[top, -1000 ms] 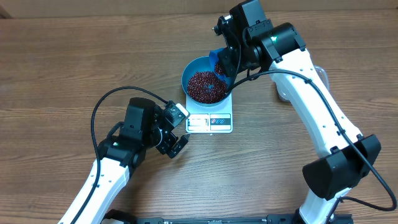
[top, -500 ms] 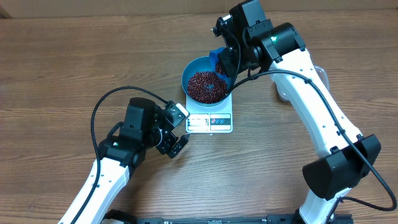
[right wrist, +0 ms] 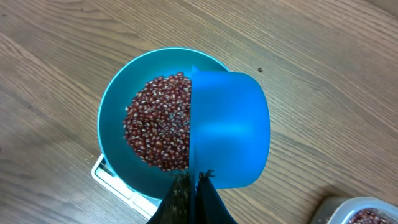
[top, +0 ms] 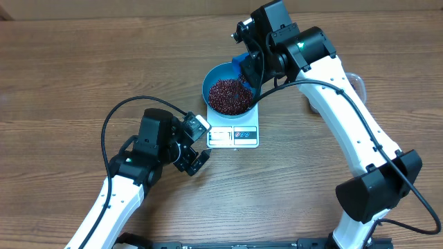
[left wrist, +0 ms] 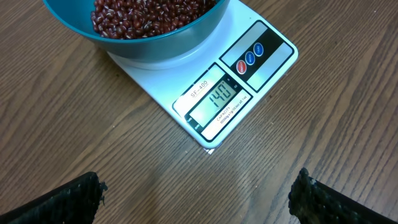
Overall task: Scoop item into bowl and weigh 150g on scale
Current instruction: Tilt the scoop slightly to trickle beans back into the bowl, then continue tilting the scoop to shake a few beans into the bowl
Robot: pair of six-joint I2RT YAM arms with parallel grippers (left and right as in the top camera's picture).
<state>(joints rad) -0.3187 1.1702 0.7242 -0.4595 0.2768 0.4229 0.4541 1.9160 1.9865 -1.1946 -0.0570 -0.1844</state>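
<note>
Gripping scoop (right wrist: 230,130) with right gripper (right wrist: 193,185) over bowl (right wrist: 112,106) of beans (right wrist: 158,124) on scale (left wrist: 261,59); hovering near scale with left gripper (left wrist: 199,190) spread wide and empty

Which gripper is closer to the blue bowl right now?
Right. The right gripper holds the scoop over the bowl's far-right rim. The left gripper is open beside the scale's near-left corner, apart from the bowl.

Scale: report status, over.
Left gripper open, beside scale. Right gripper shut on blue scoop over bowl. Beans in bowl on scale, display reads 140. Nothing in the way.
</note>
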